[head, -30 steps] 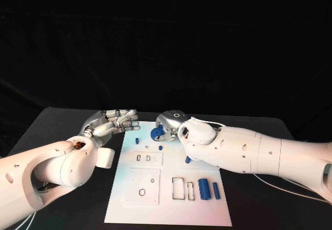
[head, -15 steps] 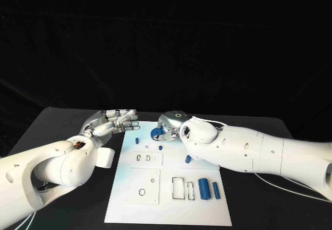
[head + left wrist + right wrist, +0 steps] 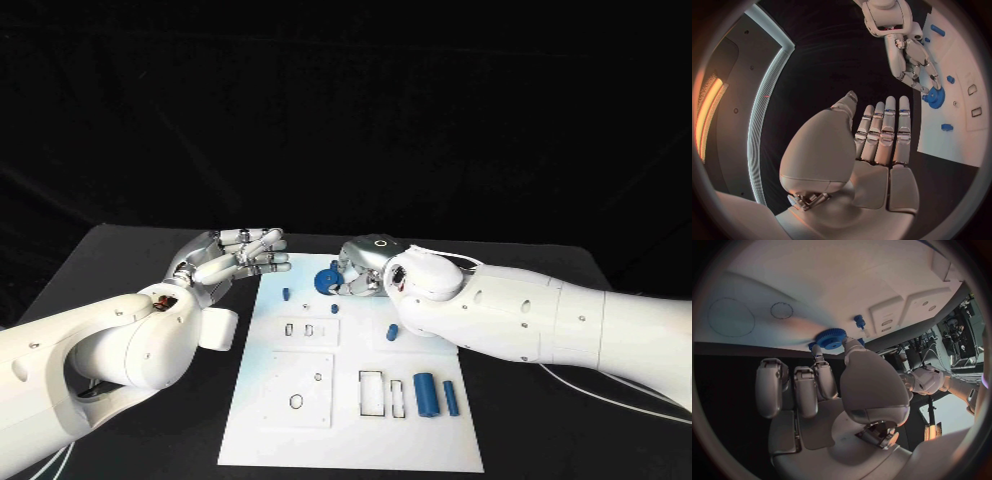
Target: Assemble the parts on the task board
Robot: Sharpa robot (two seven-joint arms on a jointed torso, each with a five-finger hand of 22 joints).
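The white task board [image 3: 274, 420] lies in the middle of the black table. My right hand [image 3: 364, 268] hovers over the board's far edge and has let go of a blue gear [image 3: 329, 279]. The right wrist view shows that gear [image 3: 831, 337] at the fingertips, resting on the board [image 3: 767, 285], beside a small blue peg [image 3: 859, 321]. My left hand [image 3: 231, 256] is off the board's far left corner, fingers straight and apart, holding nothing. From the left wrist, that hand [image 3: 879, 145] faces the right hand [image 3: 912, 57] and the gear [image 3: 934, 98].
Two short blue pegs [image 3: 286, 293] [image 3: 335, 309] stand near the far end of the board, and another [image 3: 391, 332] by my right forearm. A thick blue cylinder [image 3: 424, 392] and a thin one [image 3: 450, 397] lie at the near right, next to rectangular slots [image 3: 372, 392].
My right arm has shifted slightly to the right and nearer, with the gear left on the board. The left hand has hardly moved.
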